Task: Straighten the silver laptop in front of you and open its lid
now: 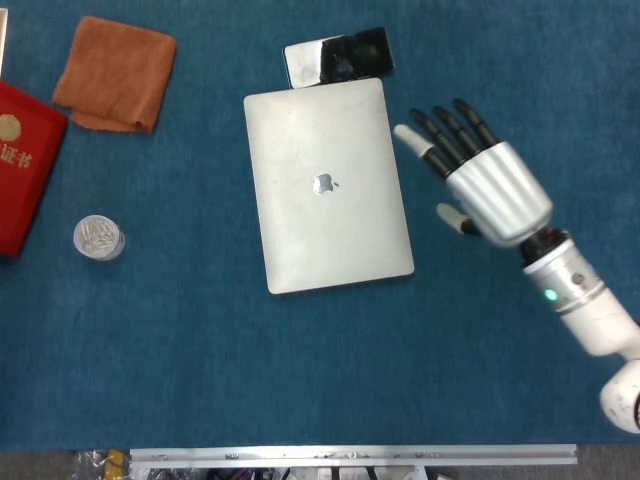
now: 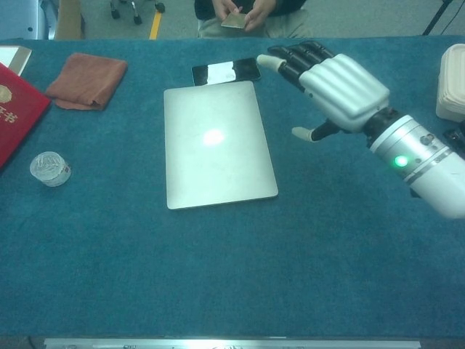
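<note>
1. One red booklet point(image 1: 22, 165) sits at the far left edge of the blue table point(image 1: 200, 370), gold lettering on its cover, partly cut off by the frame.
2. Just beyond it, up top, an orange-brown cloth point(image 1: 115, 73) lies folded and a bit rumpled on the felt.
3. Below the cloth, near the booklet, there's a small round clear container point(image 1: 99, 238), standing on its own.
4. Centre stage now: the silver laptop point(image 1: 326, 184) lies flat on the table with its lid closed, logo facing up. Its long sides run away from the robot, tilted slightly off square in the head view.
5. Right at the laptop's far edge, a black phone point(image 1: 338, 56) lies screen up, glossy and reflecting light; whether it touches the laptop is hard to call.
6. To the right of the laptop, the right hand point(image 1: 478, 178) hovers above the table, off the lid entirely. Fingers are extended and spread, thumb sticking out toward the laptop, nothing in its grasp.
7. Behind it the white forearm point(image 2: 421, 163) shows a green light glowing near the wrist.
8. At the far right edge in the chest view, a pale container point(image 2: 452, 81) sits on the table, mostly cropped.
9. No sign of the left hand in either view.
</note>
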Controlling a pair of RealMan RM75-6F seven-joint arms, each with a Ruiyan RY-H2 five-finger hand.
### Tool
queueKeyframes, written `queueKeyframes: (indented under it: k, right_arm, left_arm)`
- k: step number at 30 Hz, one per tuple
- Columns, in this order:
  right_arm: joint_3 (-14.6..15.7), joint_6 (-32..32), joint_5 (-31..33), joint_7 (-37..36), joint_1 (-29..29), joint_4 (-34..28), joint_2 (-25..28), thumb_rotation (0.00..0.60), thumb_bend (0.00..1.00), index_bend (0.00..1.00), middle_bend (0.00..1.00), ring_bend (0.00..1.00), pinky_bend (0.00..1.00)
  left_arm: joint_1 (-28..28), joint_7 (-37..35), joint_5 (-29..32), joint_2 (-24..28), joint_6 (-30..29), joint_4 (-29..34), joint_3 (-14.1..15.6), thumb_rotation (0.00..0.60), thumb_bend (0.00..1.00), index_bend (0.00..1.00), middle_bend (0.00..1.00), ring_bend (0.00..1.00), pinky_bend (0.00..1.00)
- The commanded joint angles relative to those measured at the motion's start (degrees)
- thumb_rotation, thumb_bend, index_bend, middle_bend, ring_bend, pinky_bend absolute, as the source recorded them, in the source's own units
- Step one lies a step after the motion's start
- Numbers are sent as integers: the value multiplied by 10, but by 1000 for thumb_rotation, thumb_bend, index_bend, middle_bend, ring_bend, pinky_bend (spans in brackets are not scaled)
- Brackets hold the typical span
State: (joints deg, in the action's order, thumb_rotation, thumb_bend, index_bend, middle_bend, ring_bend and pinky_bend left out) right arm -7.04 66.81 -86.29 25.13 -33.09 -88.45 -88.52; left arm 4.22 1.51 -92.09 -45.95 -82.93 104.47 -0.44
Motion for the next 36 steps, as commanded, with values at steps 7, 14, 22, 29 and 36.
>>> queueKeyframes:
  k: [7,14,22,29,36]
  right_arm:
    - [-3,25,21,-20,27,-40,50,600,197,0,34,0,15]
    - [6,32,26,-24,41,-49,71,600,198,0,69,0,18]
    - [13,22,40,-36,49,-68,94,600,205,0,137,4,93]
    - [15,12,48,-46,52,-87,112,600,207,0,165,21,94]
    - [22,9,52,-51,57,-96,120,600,208,0,165,21,94]
  left_arm:
    - [45,24,-27,-7,50,7,-2,600,170,38,1,0,1]
    - [75,46,-50,-23,80,-5,-1,600,170,104,22,0,1]
    - [80,53,-60,-34,75,-6,4,600,170,114,64,3,1]
    - [88,43,-66,-39,81,-11,10,600,170,118,113,47,1]
    - [102,39,-66,-44,97,-13,13,600,170,125,123,51,3]
